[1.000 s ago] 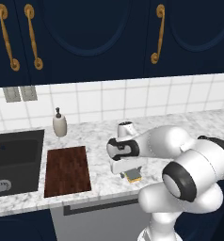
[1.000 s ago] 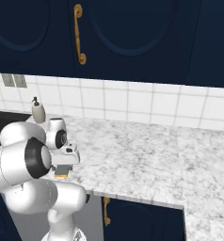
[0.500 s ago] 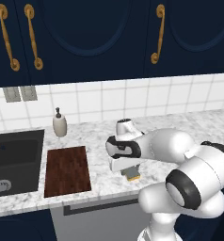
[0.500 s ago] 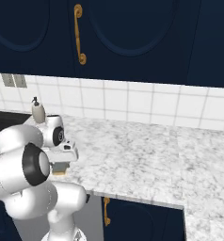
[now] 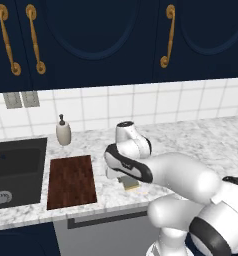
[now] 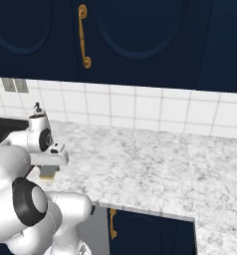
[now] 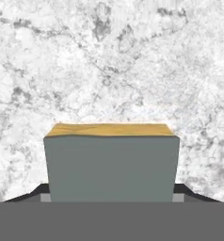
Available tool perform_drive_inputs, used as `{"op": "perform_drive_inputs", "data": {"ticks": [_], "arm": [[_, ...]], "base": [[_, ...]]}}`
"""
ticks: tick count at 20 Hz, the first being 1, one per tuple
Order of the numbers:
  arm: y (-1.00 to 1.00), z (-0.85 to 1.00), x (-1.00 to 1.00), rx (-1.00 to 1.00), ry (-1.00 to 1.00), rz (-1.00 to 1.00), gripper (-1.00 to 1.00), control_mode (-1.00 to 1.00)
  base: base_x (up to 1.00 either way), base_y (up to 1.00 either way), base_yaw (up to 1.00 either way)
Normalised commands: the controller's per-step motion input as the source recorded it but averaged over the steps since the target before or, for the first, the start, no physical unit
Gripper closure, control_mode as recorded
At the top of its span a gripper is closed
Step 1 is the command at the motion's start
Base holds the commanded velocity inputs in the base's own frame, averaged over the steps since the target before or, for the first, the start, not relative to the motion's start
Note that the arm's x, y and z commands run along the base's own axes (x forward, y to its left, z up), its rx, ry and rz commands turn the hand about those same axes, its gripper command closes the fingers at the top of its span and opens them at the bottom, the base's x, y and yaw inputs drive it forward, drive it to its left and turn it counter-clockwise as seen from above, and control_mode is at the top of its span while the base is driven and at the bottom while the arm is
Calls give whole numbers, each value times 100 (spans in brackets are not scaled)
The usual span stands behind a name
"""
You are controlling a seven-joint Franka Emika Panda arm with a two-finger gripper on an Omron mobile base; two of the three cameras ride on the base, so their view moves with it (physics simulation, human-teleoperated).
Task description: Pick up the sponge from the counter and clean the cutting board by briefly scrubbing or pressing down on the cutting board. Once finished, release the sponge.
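The sponge (image 5: 132, 184) is a small yellow block with a grey-green scrub face, held low over the speckled counter (image 5: 191, 145) a little right of the cutting board (image 5: 71, 181). My gripper (image 5: 128, 180) is shut on the sponge, pointing down from the bent white arm. In the hand view the sponge (image 7: 111, 162) sits wide between the dark fingertips (image 7: 29, 195), scrub face toward the camera, marble counter (image 7: 109, 61) behind it. From the right base view the sponge (image 6: 48, 173) hangs under the hand (image 6: 50, 168). I cannot tell whether it touches the counter (image 6: 150, 164).
A dark sink basin (image 5: 16, 170) lies left of the board. A soap dispenser (image 5: 63, 132) stands behind the board by the tiled wall. Navy cabinets with brass handles (image 5: 166, 35) hang overhead. The counter runs on to the right of the arm.
The jaws have closed on the sponge. The hand has since carried it a short way left toward the cutting board, and the arm's elbow has swung with it.
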Motion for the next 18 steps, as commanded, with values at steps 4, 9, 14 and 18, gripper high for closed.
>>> {"op": "perform_drive_inputs", "data": {"ticks": [4, 9, 14, 18], "arm": [[78, 51, -9, 0, -10, -7, 100, -100], [100, 33, 0, 0, -2, -8, 100, -100], [100, 7, -2, 0, -12, -10, 100, -100], [93, -8, 0, 0, -5, -9, 100, -100]], "base": [[0, 0, 0], [0, 0, 0], [0, 0, 0], [0, 0, 0]]}}
